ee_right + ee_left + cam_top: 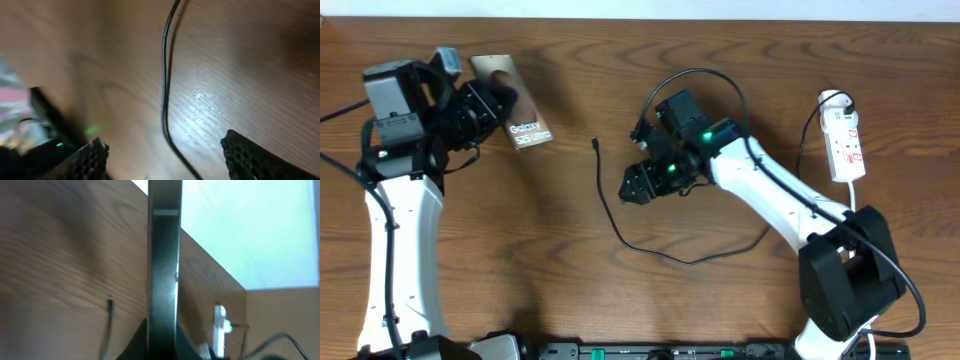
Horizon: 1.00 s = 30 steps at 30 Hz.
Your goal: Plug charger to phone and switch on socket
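The phone [520, 110], bronze-grey with "Galaxy" on it, is at the table's far left, and my left gripper [488, 100] is shut on it. The left wrist view shows the phone [164, 275] edge-on between the jaws. The charger cable [610, 215] lies loose in mid-table, and its small plug tip [595, 142] points away from me. The tip [110, 301] also shows in the left wrist view. My right gripper [636, 186] hovers open beside the cable. In the right wrist view the cable [164, 100] runs on the wood between the spread fingers [91, 161], untouched. The socket [846, 142] lies far right.
The black cable loops back over my right arm [770, 190] near the table's far edge. The socket's white strip [220, 325] shows small at the back of the left wrist view. The table's far edge meets a pale wall [250, 230].
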Each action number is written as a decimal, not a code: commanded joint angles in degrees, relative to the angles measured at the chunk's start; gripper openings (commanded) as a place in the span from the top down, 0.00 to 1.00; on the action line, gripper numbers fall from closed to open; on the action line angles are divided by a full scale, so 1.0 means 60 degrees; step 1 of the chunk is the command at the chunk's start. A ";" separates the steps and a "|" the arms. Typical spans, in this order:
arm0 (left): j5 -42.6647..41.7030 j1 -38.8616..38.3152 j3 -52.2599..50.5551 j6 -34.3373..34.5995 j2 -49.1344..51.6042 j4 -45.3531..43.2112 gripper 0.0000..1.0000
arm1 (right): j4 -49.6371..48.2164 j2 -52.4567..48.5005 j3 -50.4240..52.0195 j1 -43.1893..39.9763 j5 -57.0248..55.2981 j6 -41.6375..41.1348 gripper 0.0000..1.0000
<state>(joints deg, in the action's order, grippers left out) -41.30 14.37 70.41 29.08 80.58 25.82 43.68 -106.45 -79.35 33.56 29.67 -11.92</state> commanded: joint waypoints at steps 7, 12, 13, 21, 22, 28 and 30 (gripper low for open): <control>0.0328 0.1177 0.0109 -0.0208 -0.0080 0.1242 0.93 | -0.0550 0.0036 -0.1545 0.1479 -0.4462 -0.0579 0.36; 0.0331 0.1198 0.0109 -0.0280 -0.0080 0.1785 0.93 | -0.1861 -0.0612 -0.1545 0.1934 -0.5931 -0.0805 0.44; 0.0331 0.1198 0.0109 -0.0280 -0.0080 0.1865 0.93 | -0.2040 -0.0794 -0.1545 0.1978 -0.5971 -0.0801 0.44; 0.0331 0.1195 0.0109 -0.0674 -0.0080 0.2492 0.93 | -0.3559 -0.2827 -0.1545 0.2164 -0.6084 -0.0954 0.42; 0.0328 0.1191 0.0109 -0.0707 -0.0080 0.2568 0.93 | -0.3646 -0.2973 -0.1545 0.2164 -0.6171 -0.0976 0.42; 0.0328 0.1191 0.0109 -0.1031 -0.0080 0.2747 0.93 | -0.2969 -0.3293 -0.1545 0.2157 -0.6167 -0.1195 0.91; 0.0328 0.1191 0.0109 -0.1031 -0.0080 0.2750 0.93 | -0.1942 -0.2969 -0.1548 0.2131 -0.6164 -0.1512 0.99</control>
<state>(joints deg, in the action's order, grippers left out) -38.61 21.34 70.41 24.38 80.58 42.33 25.56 -126.50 -88.55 46.33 -6.31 -17.93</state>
